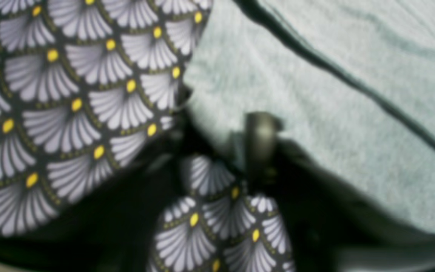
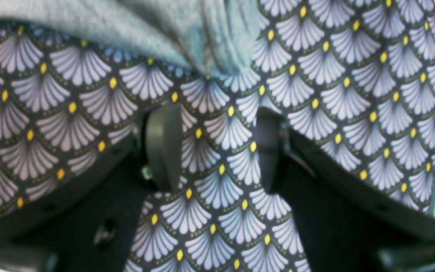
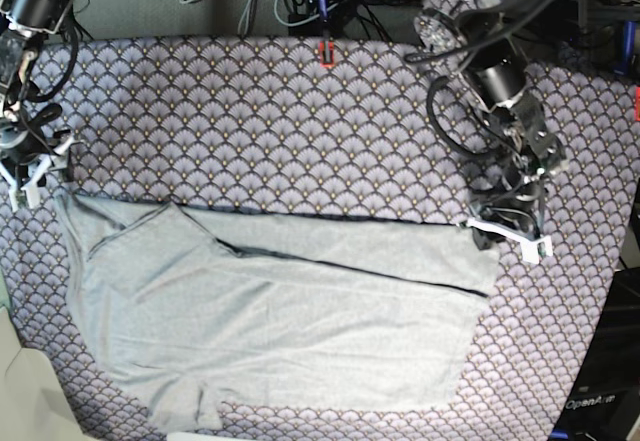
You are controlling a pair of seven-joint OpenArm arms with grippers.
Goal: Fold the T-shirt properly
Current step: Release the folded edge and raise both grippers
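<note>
On my base feed the T-shirt (image 3: 270, 321) lies spread across the near half of the purple scallop-patterned tablecloth (image 3: 280, 121), its far edge folded over into a long band. My left gripper (image 3: 487, 233) sits at the shirt's far corner on the feed's right; in the blurred left wrist feed one dark finger (image 1: 258, 143) presses against grey cloth, so it seems to be closing on the shirt's edge. My right gripper (image 2: 215, 147) stands open over bare tablecloth, holding nothing, just beside the shirt's other far corner.
</note>
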